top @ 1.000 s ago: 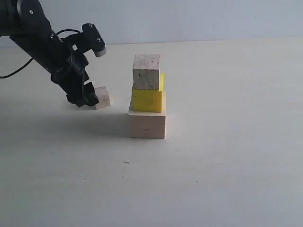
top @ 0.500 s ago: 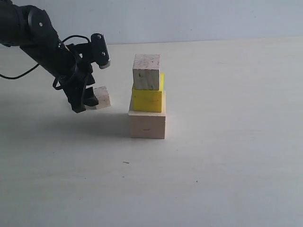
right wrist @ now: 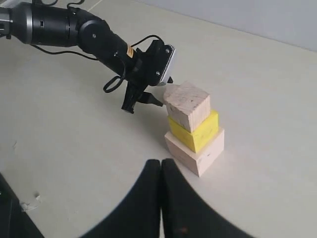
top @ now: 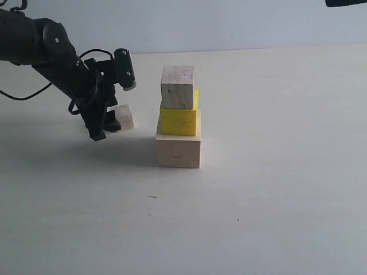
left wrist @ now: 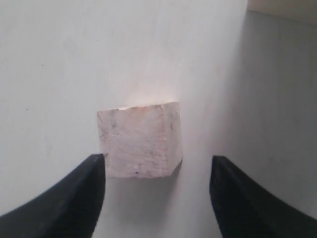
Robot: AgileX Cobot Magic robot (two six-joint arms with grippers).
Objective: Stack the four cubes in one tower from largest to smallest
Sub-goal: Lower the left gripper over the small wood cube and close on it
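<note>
Three cubes are stacked in the exterior view: a large pale wood base (top: 178, 150), a yellow cube (top: 179, 120) and a small pale wood cube (top: 177, 87) on top. The second small pale cube (top: 124, 117) rests on the table to the left of the stack. My left gripper (top: 110, 125) is low beside it, open. In the left wrist view this cube (left wrist: 139, 147) sits between the spread fingers (left wrist: 74, 198), close to one and well apart from the other. My right gripper (right wrist: 161, 166) is shut and empty, held high to the right of the tower (right wrist: 194, 130).
The pale tabletop (top: 275, 189) spreads wide to the right of the stack and in front of it. The black left arm (top: 46, 48) and its cable stretch in from the far left. A dark piece of the right arm (top: 347, 2) shows at the top right edge.
The left wrist has turned and come down a little, with the fingers now low around the loose small cube. That cube and the stack have not moved.
</note>
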